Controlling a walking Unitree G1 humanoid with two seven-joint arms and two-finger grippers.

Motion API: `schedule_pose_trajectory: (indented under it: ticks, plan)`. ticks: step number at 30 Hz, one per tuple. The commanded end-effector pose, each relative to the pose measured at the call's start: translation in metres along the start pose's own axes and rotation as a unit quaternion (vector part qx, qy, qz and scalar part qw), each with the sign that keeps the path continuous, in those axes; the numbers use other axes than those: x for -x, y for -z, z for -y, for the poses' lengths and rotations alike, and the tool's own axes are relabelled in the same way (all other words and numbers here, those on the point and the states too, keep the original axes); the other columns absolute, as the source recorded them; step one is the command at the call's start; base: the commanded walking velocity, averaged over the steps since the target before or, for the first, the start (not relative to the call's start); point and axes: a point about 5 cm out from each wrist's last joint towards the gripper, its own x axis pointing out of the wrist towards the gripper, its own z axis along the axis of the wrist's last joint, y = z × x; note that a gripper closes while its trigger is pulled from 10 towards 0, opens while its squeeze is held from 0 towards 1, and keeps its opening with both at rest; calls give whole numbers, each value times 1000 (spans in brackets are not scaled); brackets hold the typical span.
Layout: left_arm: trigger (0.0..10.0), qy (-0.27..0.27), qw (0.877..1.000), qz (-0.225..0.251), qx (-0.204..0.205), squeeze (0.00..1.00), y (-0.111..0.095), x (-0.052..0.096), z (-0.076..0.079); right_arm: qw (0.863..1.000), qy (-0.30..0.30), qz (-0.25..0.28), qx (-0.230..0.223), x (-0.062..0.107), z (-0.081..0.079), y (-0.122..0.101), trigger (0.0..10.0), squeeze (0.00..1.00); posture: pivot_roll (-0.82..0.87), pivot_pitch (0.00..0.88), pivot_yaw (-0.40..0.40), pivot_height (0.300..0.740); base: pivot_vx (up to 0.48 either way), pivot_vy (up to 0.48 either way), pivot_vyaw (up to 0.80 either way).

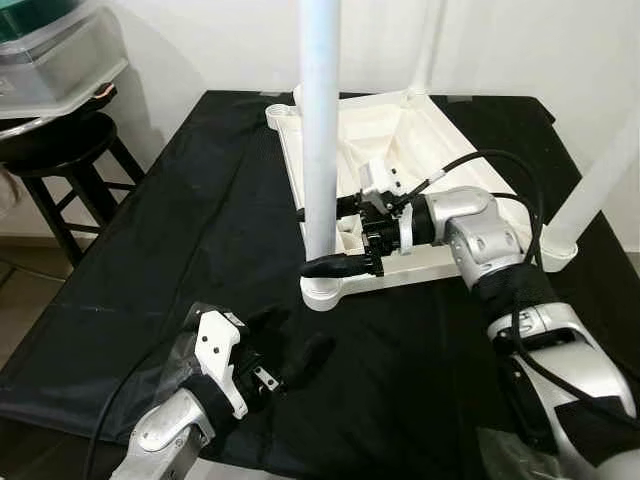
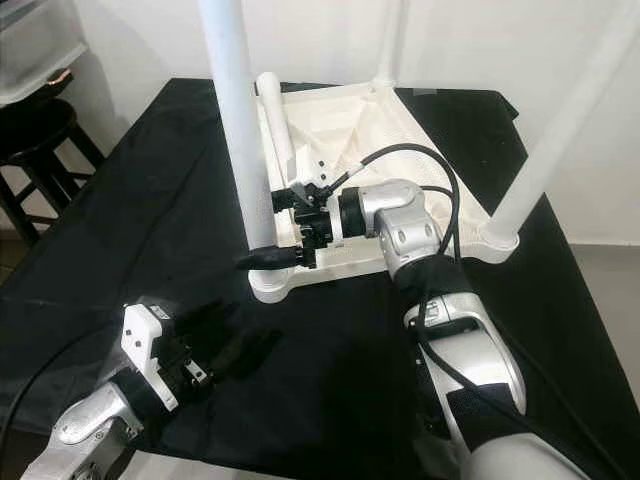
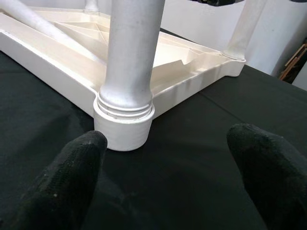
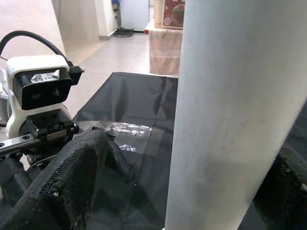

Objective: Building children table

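Here the leg (image 1: 320, 130) stands upright, right pincer (image 1: 330, 240) astride.

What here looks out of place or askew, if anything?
One white leg lies loose inside the upturned tabletop, not standing in a corner socket like the others. The right gripper closes around the near upright leg; the left gripper hovers open above the black cloth.

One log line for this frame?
stage: leg fitting | right claw: around near leg | left claw: open, above cloth | tabletop: upside down
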Motion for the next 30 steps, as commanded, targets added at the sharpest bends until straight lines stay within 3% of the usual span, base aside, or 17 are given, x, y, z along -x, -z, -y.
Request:
schedule_pose_trajectory:
  ticks: [1, 6, 7, 9, 10, 19, 23, 24, 25, 26, 28, 29, 30]
  plan:
    - [10000, -5, 1000, -5, -1, 0, 2, 3, 1, 1000, -21, 0, 8, -5, -1, -3, 10000, 0, 83, 155, 21, 740, 0, 0, 0]
    - [10000, -5, 1000, -6, -2, 0, 3, 3, 0, 1000, -24, -4, 10, -3, 0, -1, 10000, 0, 85, 152, 23, 740, 0, 0, 0]
    - [10000, -4, 1000, -7, -2, 0, 3, 3, 1, 999, -27, -18, 7, -1, 0, 5, 3294, 0, 87, 149, 23, 740, 0, 0, 0]
    - [10000, -4, 1000, -8, -2, 0, 3, 3, 1, 999, -28, -22, 5, 0, -1, 7, 3294, 0, 87, 149, 23, 740, 0, 0, 0]
    - [10000, -4, 1000, -8, -2, 0, 4, 3, 1, 999, -29, -22, 4, 1, -1, 8, 0, 0, 86, 146, 23, 740, 0, 0, 0]
    - [10000, -2, 1000, -8, 2, 0, 5, 4, 3, 1000, 14, -24, -11, 8, -7, 28, 0, 0, 79, 141, 23, 740, 0, 0, 0]
    - [10000, -3, 1000, -7, 2, 0, 5, 5, 4, 989, 118, -72, -42, 6, -23, 61, 0, 0, 77, 149, 1, 740, 0, 0, 0]
    - [10000, -3, 1000, -7, 1, 0, 5, 5, 4, 978, 173, -80, -82, 2, -32, 73, 0, 0, 81, 155, -19, 740, 0, 0, 0]
    - [10000, -3, 1000, -7, 1, 0, 5, 5, 4, 978, 173, -80, -82, 2, -32, 73, 0, 0, 81, 155, -19, 740, 0, 0, 0]
    - [10000, -4, 1000, -7, 1, 0, 4, 6, 5, 954, 252, -93, -135, -2, -43, 88, 0, 0, 81, 155, -19, 740, 0, 0, 0]
    - [10000, -9, 1000, -4, 0, 0, 3, 6, 2, 873, 418, -138, -208, -6, -76, 115, 0, 0, 75, 164, -15, 740, 0, 0, 0]
    - [10000, -10, 1000, -3, 0, 0, 2, 7, 1, 850, 455, -150, -220, -5, -85, 119, 0, 0, 75, 164, -15, 740, 0, 0, 0]
    - [10000, -10, 1000, -3, 0, 0, 2, 7, 1, 850, 455, -150, -220, -5, -85, 119, 0, 0, 75, 164, -15, 740, 0, 0, 0]
